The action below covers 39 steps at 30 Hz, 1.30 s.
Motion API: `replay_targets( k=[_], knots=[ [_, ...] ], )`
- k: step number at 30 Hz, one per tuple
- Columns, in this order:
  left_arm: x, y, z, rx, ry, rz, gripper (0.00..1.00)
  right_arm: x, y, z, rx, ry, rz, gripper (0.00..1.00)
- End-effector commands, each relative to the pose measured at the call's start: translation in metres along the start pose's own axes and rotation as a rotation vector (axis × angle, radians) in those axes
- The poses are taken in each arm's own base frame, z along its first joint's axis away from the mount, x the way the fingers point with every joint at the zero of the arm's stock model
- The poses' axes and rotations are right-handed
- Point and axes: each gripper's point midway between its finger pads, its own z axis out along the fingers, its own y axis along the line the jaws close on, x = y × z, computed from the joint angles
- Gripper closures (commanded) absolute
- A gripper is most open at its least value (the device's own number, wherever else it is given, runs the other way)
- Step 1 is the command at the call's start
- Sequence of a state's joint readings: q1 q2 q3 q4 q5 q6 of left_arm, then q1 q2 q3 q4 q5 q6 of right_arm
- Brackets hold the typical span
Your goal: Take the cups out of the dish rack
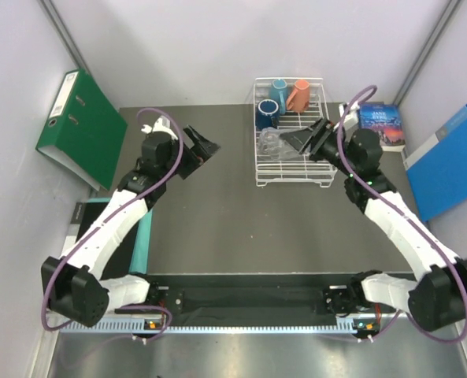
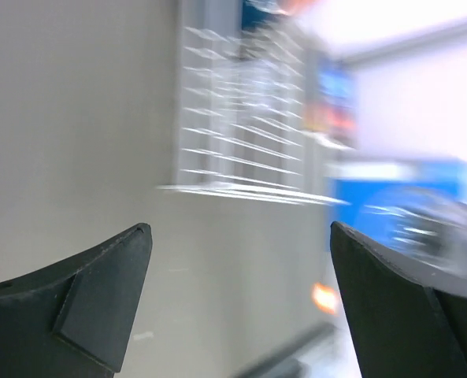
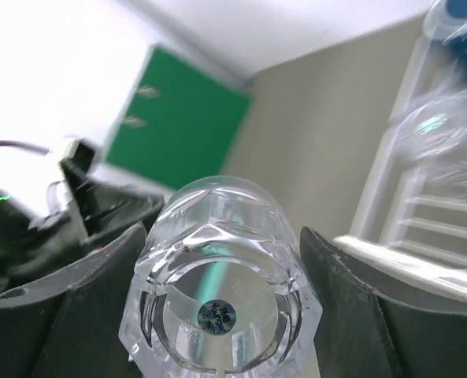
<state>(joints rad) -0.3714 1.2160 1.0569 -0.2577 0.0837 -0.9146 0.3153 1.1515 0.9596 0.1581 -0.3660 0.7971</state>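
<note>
glass (image 3: 221, 272) | pinched in r grip (image 3: 221, 244) over rack (image 1: 293, 184) | l grip (image 2: 239, 232) jaws apart

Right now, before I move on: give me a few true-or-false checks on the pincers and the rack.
1. The right pincer grips a clear glass. True.
2. The left pincer holds a mug. False: it is open and empty.
3. The orange mug sits in the rack. True.
4. The orange mug is the only mug in the rack. False: a light-blue mug and a dark-blue mug are in it too.
</note>
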Motion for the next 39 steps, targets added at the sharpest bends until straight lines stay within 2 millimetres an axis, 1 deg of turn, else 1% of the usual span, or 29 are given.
replay_targets(
  k=[1, 2, 3, 5, 10, 13, 14, 16, 17, 18, 20, 24, 27, 28, 31, 36, 39],
  knots=[
    [0.006, -0.098, -0.029, 0.516, 0.106, -0.085, 0.01, -0.012, 0.087, -0.018, -0.485, -0.016, 0.161, 1.0],
    [0.002, -0.108, -0.034, 0.578, 0.095, -0.081, 0.01, -0.008, 0.082, -0.013, -0.482, -0.008, 0.188, 1.0],
    [0.006, -0.11, -0.036, 0.599, 0.123, -0.106, 0.01, -0.006, 0.082, -0.012, -0.484, -0.002, 0.211, 1.0],
    [0.004, -0.119, -0.041, 0.65, 0.119, -0.106, 0.01, -0.001, 0.079, -0.005, -0.48, 0.012, 0.223, 1.0],
    [0.004, -0.126, -0.048, 0.687, 0.117, -0.111, 0.01, 0.007, 0.084, 0.006, -0.485, 0.037, 0.218, 1.0],
    [0.005, -0.133, -0.053, 0.716, 0.11, -0.112, 0.05, 0.016, 0.087, 0.012, -0.495, 0.059, 0.221, 1.0],
    [0.009, -0.137, -0.056, 0.726, 0.117, -0.11, 0.08, 0.019, 0.084, 0.015, -0.486, 0.063, 0.227, 1.0],
    [0.013, -0.143, -0.059, 0.746, 0.122, -0.102, 0.11, 0.024, 0.085, 0.017, -0.494, 0.069, 0.232, 1.0],
    [0.019, -0.146, -0.06, 0.755, 0.134, -0.099, 0.12, 0.027, 0.082, 0.021, -0.488, 0.074, 0.247, 1.0],
    [0.022, -0.149, -0.062, 0.762, 0.14, -0.095, 0.15, 0.026, 0.084, 0.02, -0.5, 0.068, 0.247, 1.0],
    [0.03, -0.153, -0.065, 0.767, 0.147, -0.088, 0.16, 0.029, 0.082, 0.025, -0.499, 0.075, 0.264, 1.0],
    [0.044, -0.156, -0.067, 0.775, 0.175, -0.082, 0.22, 0.029, 0.087, 0.03, -0.517, 0.079, 0.269, 1.0],
    [0.052, -0.154, -0.066, 0.771, 0.19, -0.079, 0.33, 0.033, 0.093, 0.033, -0.533, 0.091, 0.27, 1.0],
    [0.055, -0.155, -0.067, 0.775, 0.198, -0.076, 0.42, 0.036, 0.094, 0.033, -0.537, 0.097, 0.272, 1.0],
    [0.061, -0.151, -0.066, 0.772, 0.212, -0.076, 0.51, 0.038, 0.098, 0.035, -0.547, 0.101, 0.28, 1.0],
    [0.069, -0.144, -0.063, 0.76, 0.23, -0.077, 0.52, 0.04, 0.106, 0.035, -0.575, 0.113, 0.284, 1.0],
    [0.071, -0.142, -0.06, 0.76, 0.233, -0.08, 0.52, 0.049, 0.111, 0.036, -0.588, 0.137, 0.285, 1.0]
  ],
)
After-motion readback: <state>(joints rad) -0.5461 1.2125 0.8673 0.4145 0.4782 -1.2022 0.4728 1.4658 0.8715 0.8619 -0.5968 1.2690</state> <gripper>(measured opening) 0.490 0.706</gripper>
